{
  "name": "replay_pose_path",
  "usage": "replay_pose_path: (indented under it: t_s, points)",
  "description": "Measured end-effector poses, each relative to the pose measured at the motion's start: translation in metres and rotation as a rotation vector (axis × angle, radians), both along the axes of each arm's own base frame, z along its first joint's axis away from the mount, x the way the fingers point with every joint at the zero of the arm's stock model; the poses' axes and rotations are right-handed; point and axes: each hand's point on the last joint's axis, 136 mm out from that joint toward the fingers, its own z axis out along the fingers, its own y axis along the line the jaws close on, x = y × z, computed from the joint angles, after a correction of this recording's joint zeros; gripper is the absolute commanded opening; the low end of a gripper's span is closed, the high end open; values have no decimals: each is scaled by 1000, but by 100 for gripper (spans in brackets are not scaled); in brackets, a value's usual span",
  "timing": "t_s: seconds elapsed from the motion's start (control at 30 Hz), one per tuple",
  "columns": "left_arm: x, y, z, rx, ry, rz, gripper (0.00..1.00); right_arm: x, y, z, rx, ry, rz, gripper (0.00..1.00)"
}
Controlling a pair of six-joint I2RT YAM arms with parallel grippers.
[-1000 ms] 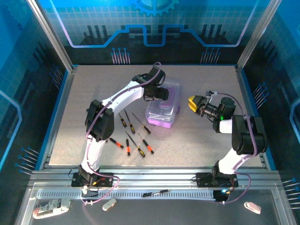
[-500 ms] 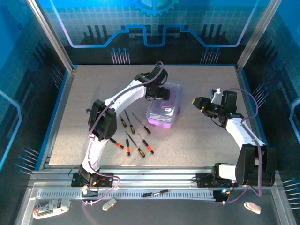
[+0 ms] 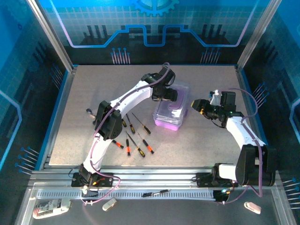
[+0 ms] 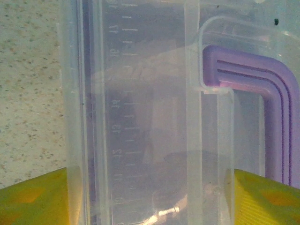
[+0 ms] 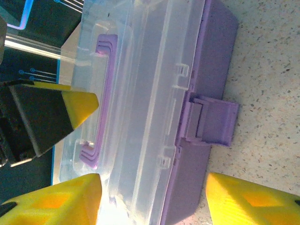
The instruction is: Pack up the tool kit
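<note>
The tool kit case (image 3: 171, 117), purple base under a clear lid, lies right of the table's middle. My left gripper (image 3: 167, 95) comes down on its far end, one yellow finger (image 4: 33, 199) at the lid's outer edge and the other (image 4: 269, 197) by the purple handle (image 4: 279, 98), open on the case. Just right of the case, my right gripper (image 3: 195, 106) points at it, open, and its fingertips (image 5: 56, 201) are still short of the case. The purple latch (image 5: 211, 123) sticks out. Several orange- and yellow-handled screwdrivers (image 3: 133, 133) lie left of the case.
A dark tool (image 3: 157, 192) lies on the front rail, and white objects (image 3: 49, 207) sit on the ledge below it. Metal posts and blue walls (image 3: 51, 47) ring the speckled table (image 3: 93, 89).
The case has slid to the right with my left gripper on it, closer to the right gripper. The right arm swung its elbow out and its jaws spread wider.
</note>
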Motion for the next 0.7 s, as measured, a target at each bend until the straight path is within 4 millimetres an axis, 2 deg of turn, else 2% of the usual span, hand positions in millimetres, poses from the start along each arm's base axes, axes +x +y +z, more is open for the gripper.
replay_pose_path:
  t_s: [0.13, 0.2, 0.27, 0.5, 0.7]
  points:
    - [-5, -6, 0, -11, 9, -13, 81, 2, -5, 4, -46, 0, -7, 66]
    - [-6, -7, 0, -18, 15, -20, 82, 6, -8, 8, -60, -11, -19, 57]
    - [-8, -8, 0, -25, 23, -26, 83, 7, -12, 10, -57, -10, -44, 53]
    - [-20, -14, 0, -48, 74, -55, 90, 11, -22, 8, -83, 17, -112, 62]
    - [-26, -14, -2, -47, 100, -62, 89, 15, -19, 25, -92, -7, -90, 63]
